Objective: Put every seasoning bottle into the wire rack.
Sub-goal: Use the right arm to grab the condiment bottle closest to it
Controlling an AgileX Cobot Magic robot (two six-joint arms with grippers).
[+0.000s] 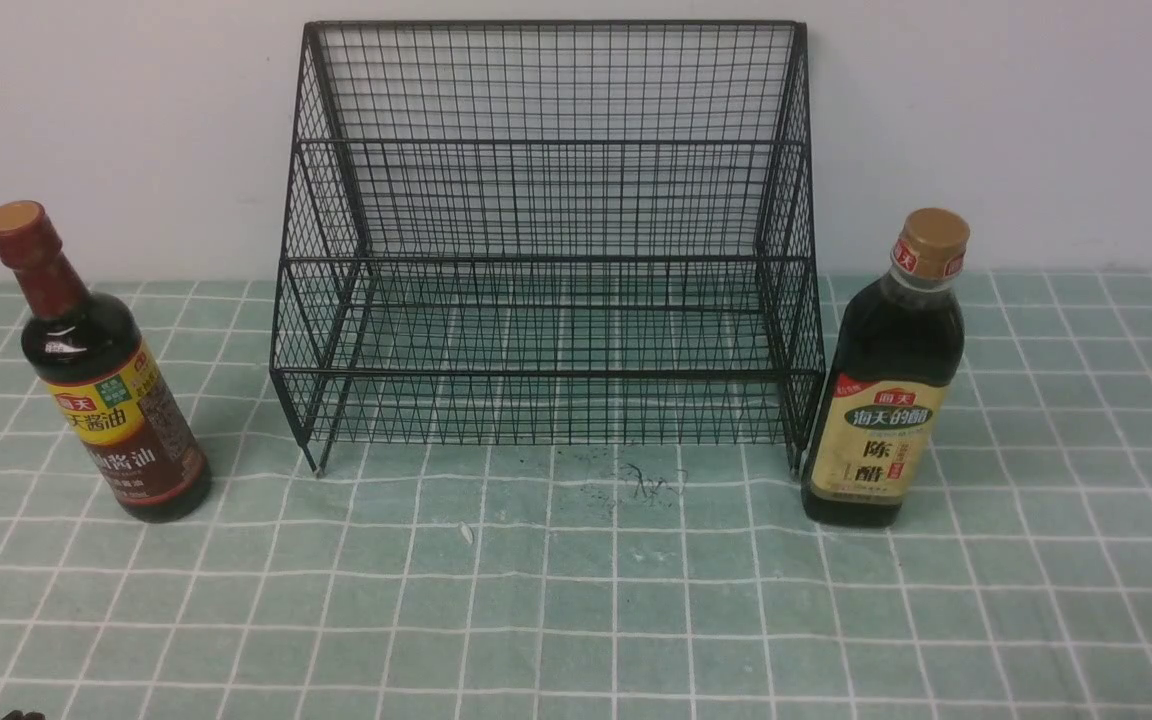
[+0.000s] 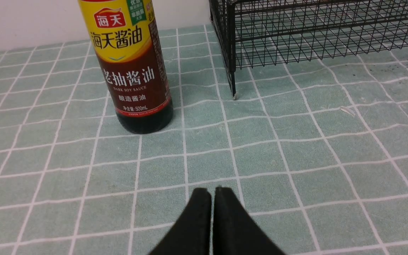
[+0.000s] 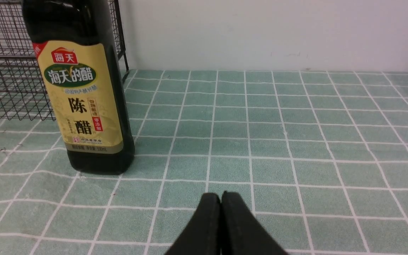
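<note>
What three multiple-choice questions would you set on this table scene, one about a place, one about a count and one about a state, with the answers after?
1. Where does the gold-capped bottle stand? A. On the wire rack's lower tier. B. On the cloth by the rack's right end. C. On the rack's upper tier.
2. How many bottles are inside the rack? A. None. B. One. C. Two.
3. How is the left gripper? A. Wide open. B. Shut on a bottle. C. Shut, holding nothing.
Answers: 1 B, its base rests on the cloth beside the rack. 2 A, the slim bottle also stands outside it. 3 C, its fingers meet over bare cloth.
</note>
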